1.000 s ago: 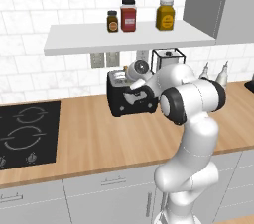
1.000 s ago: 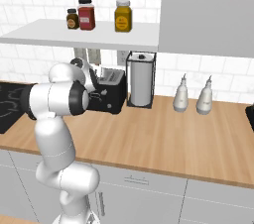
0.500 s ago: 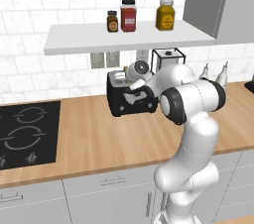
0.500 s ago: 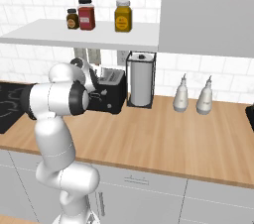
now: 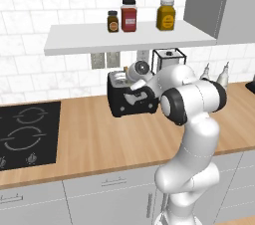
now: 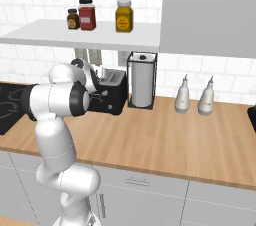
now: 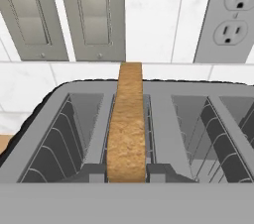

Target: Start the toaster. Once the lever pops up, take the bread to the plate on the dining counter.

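Over on the wall bench: (image 5: 89,139) long wood top under white tiles, with the black hob (image 5: 25,134) way out at 9 o'clock in the left base view.
Shelf: (image 5: 124,37) white, at 12 o'clock above the action, three jars lined up on it.
Arm: reaches from the base out to the back wall, with the hand down right over the toaster.
Toaster: (image 5: 130,102) black box with a silvery top, pushed against the tiles. In the right base view the paper-towel holder (image 6: 142,80) is just beside it at 3 o'clock, and two pale bottles (image 6: 182,97) sit further along the same way.
Wall bits: in the hand view there are two switch plates (image 7: 62,15) at 11 o'clock and an outlet (image 7: 235,10) at 1 o'clock, both behind the toaster.
Bread: (image 7: 127,134) one tan slice standing on edge in the second slot from the left. It pokes well above the rim, and the other slots look empty.
Pincer: (image 7: 127,173) clamped on the bread, with a dark fingertip (image 7: 94,172) pressed up against each face of the near end of the slice.
Done so far: my guess is the toasting is over. The slice rides high like the lever has popped, though I can't see the lever itself. The grab looks made too.
Left to do: pretty much all the carrying. Lift the slice straight out of the slot, get over to the dining counter, and set it on the plate.
Watch out for: it's a thin slice held by one end, so pulling at an angle could snag it on the slot wires.
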Available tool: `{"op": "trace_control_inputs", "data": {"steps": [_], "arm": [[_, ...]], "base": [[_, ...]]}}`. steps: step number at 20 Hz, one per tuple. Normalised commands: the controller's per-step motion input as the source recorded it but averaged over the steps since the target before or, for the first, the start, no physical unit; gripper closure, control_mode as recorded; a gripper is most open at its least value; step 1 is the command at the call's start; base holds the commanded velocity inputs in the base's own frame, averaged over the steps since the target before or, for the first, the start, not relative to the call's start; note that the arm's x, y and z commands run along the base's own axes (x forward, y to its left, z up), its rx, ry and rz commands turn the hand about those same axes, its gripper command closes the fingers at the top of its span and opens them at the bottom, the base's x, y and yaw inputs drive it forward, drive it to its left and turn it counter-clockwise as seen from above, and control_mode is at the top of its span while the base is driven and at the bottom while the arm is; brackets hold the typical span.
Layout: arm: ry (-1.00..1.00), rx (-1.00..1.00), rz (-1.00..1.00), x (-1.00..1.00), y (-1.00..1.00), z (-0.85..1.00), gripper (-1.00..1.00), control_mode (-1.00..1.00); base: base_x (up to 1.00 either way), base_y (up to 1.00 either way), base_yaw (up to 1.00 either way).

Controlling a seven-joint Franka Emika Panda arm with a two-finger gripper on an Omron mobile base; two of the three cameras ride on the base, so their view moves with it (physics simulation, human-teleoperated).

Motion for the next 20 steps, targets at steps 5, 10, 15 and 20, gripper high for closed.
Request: {"op": "trace_control_inputs", "data": {"steps": [5, 10, 15, 20], "arm": [[0.00, 0.00, 0.00, 0.00, 0.00, 0.00, 1.00, -1.00], [0.00, 0.00, 0.00, 0.00, 0.00, 0.00, 1.00, -1.00], [0.00, 0.00, 0.00, 0.00, 0.00, 0.00, 1.00, -1.00], [0.00, 0.00, 0.00, 0.00, 0.00, 0.00, 1.00, -1.00]], "base": [[0.00, 0.00, 0.00], [0.00, 0.00, 0.00], [0.00, 0.00, 0.00], [0.00, 0.00, 0.00]]}}
